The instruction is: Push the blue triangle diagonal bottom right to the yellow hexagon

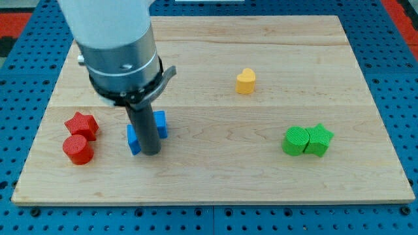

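Observation:
My tip (151,152) rests on the wooden board (215,163) at the view's left, directly in front of the blue blocks. One blue block (133,139) shows just left of the rod and another blue block (160,124) just right of it and a little higher; the rod hides their middle, so their shapes cannot be told. The small yellow block (245,81) sits up and to the right, well apart from the tip, in the board's upper middle.
A red star-shaped block (81,124) and a red cylinder (78,149) sit close together at the left of the blue blocks. A green cylinder (295,140) and a green block (319,139) touch at the view's right.

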Controlling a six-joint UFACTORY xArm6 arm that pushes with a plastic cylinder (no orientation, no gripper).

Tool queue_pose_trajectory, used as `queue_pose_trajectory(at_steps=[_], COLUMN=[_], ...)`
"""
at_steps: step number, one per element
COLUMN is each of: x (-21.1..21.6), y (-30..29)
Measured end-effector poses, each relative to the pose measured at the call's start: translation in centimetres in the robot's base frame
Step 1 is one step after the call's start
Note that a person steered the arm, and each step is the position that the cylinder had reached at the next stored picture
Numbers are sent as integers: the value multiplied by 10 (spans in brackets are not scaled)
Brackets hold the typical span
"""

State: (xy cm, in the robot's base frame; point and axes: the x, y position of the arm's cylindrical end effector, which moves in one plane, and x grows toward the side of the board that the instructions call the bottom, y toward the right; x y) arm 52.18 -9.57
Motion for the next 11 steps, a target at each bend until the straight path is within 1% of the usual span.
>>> queue_pose_trajectory(at_steps=[1,2,3,4,5,6,7,8,9,10,11], x=[-33,-79,-122,-128,-39,10,-4,-45,-75,-86,-116], y=[-7,0,30,36,71,19,-44,-45,-31,-66,-48])
